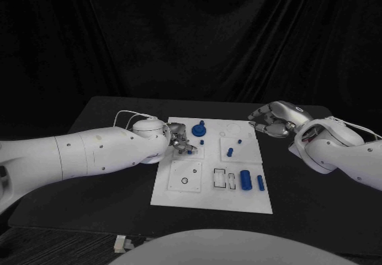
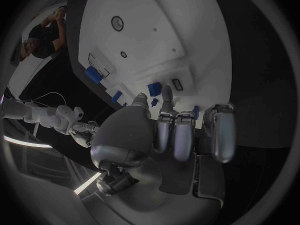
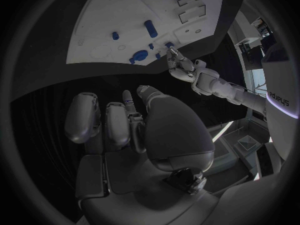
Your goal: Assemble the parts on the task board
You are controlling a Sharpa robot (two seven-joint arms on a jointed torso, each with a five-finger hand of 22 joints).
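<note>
The white task board (image 1: 239,199) lies mid-table. On its far part stand a blue round part (image 1: 198,130), a small blue peg (image 1: 202,142) and a taller blue peg (image 1: 230,150). Two blue cylinders (image 1: 246,180) lie near its right edge. My left hand (image 1: 181,141) hovers over the board's far left square with fingers curled. In the left wrist view a small blue piece (image 2: 154,102) shows between the thumb and a fingertip; whether it is pinched is unclear. My right hand (image 1: 270,118) hangs off the board's far right corner, fingers curled in around nothing (image 3: 125,125).
A black ring (image 1: 185,180) sits in the near left square. White slots (image 1: 223,179) lie beside the cylinders. The black table (image 1: 111,182) stretches bare on both sides of the board. A white cable loops above my left wrist (image 1: 127,115).
</note>
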